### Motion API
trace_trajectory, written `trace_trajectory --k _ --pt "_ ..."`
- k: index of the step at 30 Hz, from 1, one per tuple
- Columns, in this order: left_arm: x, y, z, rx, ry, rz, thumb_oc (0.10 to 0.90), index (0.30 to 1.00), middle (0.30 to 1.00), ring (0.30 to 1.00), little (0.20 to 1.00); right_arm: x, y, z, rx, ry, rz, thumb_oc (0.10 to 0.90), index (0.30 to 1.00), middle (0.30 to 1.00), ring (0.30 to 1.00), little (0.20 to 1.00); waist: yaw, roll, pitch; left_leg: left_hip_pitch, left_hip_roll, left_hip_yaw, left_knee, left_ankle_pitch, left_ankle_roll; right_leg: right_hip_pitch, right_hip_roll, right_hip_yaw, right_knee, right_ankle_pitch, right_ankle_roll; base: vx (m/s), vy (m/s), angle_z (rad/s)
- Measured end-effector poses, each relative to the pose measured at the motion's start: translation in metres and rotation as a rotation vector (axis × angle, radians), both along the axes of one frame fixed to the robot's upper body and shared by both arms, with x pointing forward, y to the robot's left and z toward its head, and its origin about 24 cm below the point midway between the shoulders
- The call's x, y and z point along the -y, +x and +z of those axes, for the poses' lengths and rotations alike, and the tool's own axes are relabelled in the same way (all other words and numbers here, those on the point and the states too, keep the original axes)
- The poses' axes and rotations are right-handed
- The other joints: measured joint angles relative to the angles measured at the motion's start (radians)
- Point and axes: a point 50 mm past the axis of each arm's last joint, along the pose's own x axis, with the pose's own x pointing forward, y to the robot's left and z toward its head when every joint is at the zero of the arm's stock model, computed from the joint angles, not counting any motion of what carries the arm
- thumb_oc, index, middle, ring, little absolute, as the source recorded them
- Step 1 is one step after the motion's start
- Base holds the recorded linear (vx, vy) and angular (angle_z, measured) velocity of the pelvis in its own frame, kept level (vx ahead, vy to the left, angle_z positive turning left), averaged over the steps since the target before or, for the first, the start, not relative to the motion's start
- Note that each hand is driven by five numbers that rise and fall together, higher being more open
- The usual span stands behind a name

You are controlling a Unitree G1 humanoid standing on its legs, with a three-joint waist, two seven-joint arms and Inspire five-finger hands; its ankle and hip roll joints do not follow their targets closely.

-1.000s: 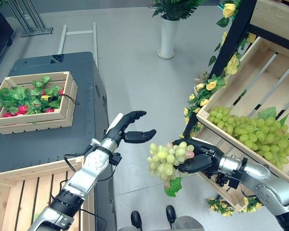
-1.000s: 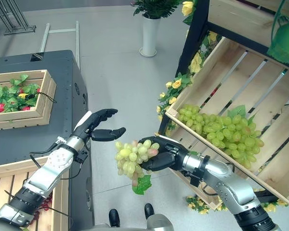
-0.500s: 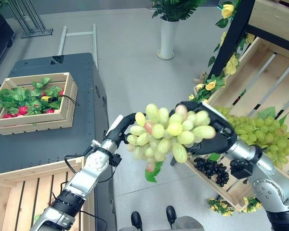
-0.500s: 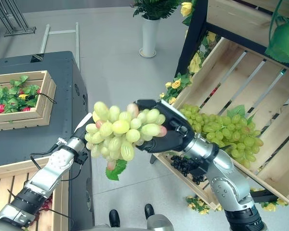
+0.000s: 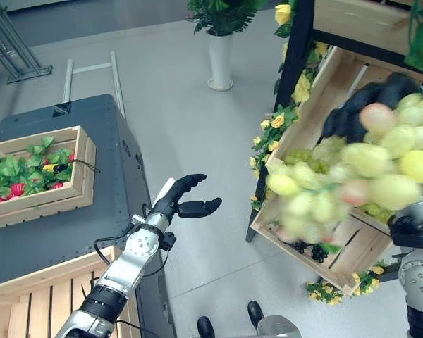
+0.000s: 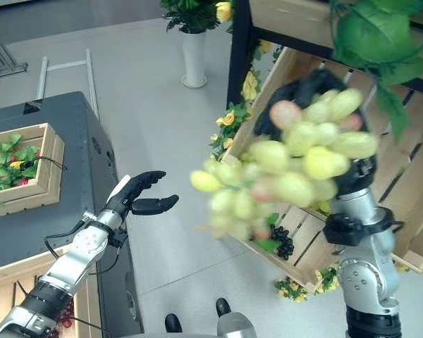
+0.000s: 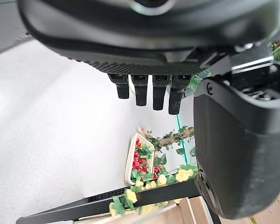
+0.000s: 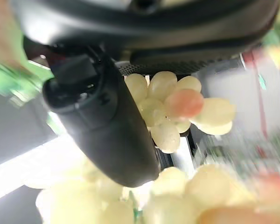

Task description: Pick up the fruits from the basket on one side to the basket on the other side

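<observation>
1. a bunch of green grapes is held high in the right hand, close to the head camera, so it is seen large and blurred in front of the slanted wooden crate of the rack on the right.
2. the right hand is seen closed around the upper part of the bunch; in the right wrist view the thumb is pressed against the grapes, and a few pinkish berries are seen among the green ones.
3. more green grapes are seen lying in the same crate behind the held bunch, and a small bunch of dark grapes is seen in another crate below it.
4. yellow flowers with green leaves are fixed along the black post of the rack.
5. the left hand is held in the air beside the dark grey worktop, well apart from the bunch; its fingers are relaxed and spread from the thumb, and nothing is held in it.
6. on the worktop a wooden basket is placed, with green leaves and red fruits inside.
7. a white vase with a green plant is standing on the floor further back.
</observation>
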Motion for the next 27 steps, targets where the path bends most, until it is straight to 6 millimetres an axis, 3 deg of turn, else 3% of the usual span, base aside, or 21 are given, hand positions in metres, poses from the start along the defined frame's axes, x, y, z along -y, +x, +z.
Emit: trace_trajectory --k 6,20,23,27 --pt "0.004 -0.001 -0.003 0.005 0.001 0.016 0.8 0.9 0.9 0.9 0.9 0.019 0.002 -0.003 -0.097 0.206 -0.218 0.4 0.3 0.3 0.3 0.3 -0.038 0.0 0.0 0.003 0.001 0.026 0.0 -0.003 0.0 -0.008 0.002 0.025 0.0 0.005 0.001 0.02 0.026 -0.12" --pt "0.017 -0.005 -0.012 -0.018 0.008 -0.014 0.8 0.9 0.9 0.9 0.9 0.018 0.01 -0.014 -0.218 0.197 -0.432 0.4 0.3 0.3 0.3 0.3 -0.036 -0.016 -0.017 0.013 -0.005 0.048 -0.007 -0.011 0.0 -0.007 -0.005 0.042 0.001 0.009 0.016 0.01 0.002 -0.04" --pt "0.018 -0.006 -0.013 -0.018 0.011 -0.011 0.8 0.9 0.9 0.9 0.9 0.023 0.019 -0.029 -0.329 0.163 -0.491 0.4 0.3 0.3 0.3 0.3 -0.037 -0.025 -0.029 0.013 -0.008 0.053 -0.007 -0.012 0.002 -0.009 -0.01 0.042 0.0 0.011 0.02 -0.01 -0.012 -0.03" --pt "0.02 -0.007 -0.015 -0.025 0.016 -0.02 0.8 0.9 0.9 0.9 0.9 0.05 0.031 -0.081 -0.642 0.147 -0.658 0.4 0.3 0.3 0.3 0.3 -0.034 -0.031 -0.038 0.007 -0.007 0.053 -0.007 -0.013 0.002 -0.015 -0.01 0.039 -0.003 0.011 0.02 -0.01 -0.004 -0.01"
